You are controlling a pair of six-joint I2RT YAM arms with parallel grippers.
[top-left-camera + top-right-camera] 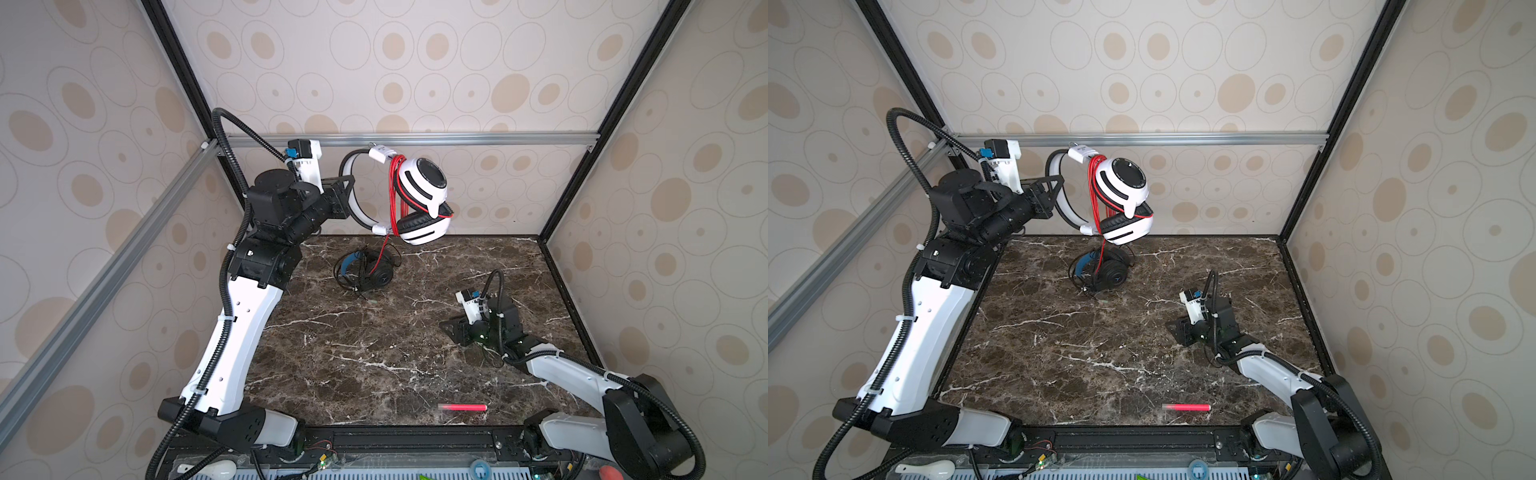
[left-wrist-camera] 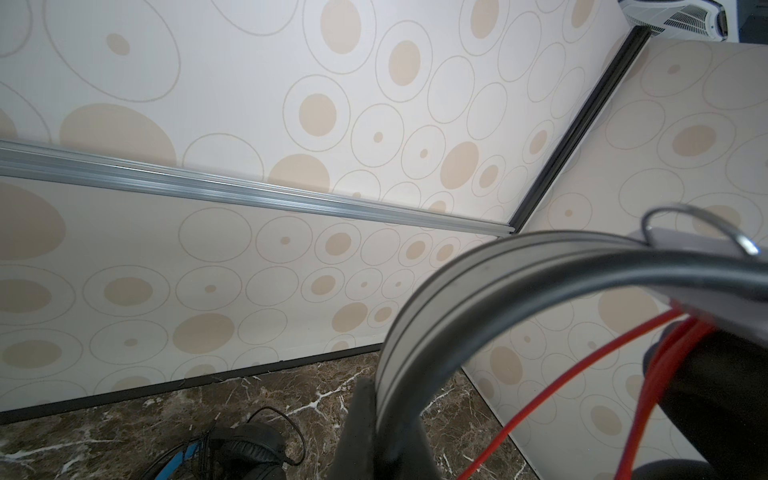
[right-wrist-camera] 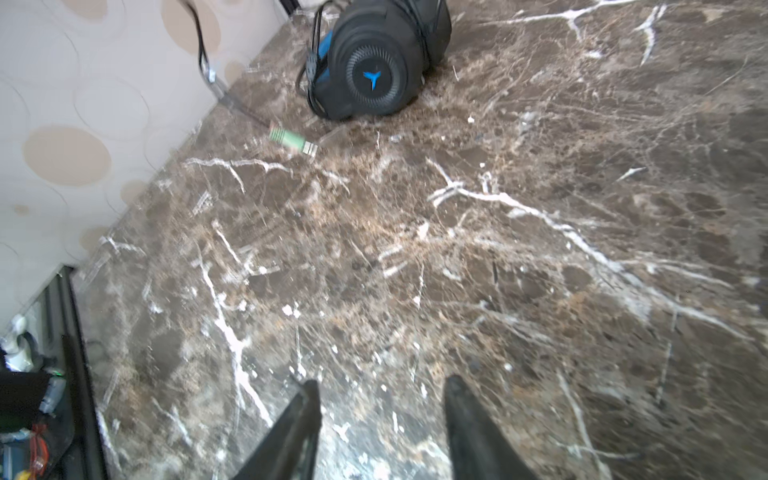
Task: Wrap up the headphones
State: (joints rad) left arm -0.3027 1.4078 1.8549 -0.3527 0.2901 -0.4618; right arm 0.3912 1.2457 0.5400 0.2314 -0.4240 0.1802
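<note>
The left end effector clamps the white headset by its headband above the bench, far edge; the right end effector stands apart, empty.

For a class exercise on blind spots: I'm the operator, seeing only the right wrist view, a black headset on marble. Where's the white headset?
Observer: Up in the air; the left hand is shut on the headband of the white headset.
Operator: Is its cable wrapped?
Observer: Mostly: the red cable loops around it, one end dangling toward the black headset.
Operator: Anything else on the table?
Observer: A red stick near the front edge.
</note>
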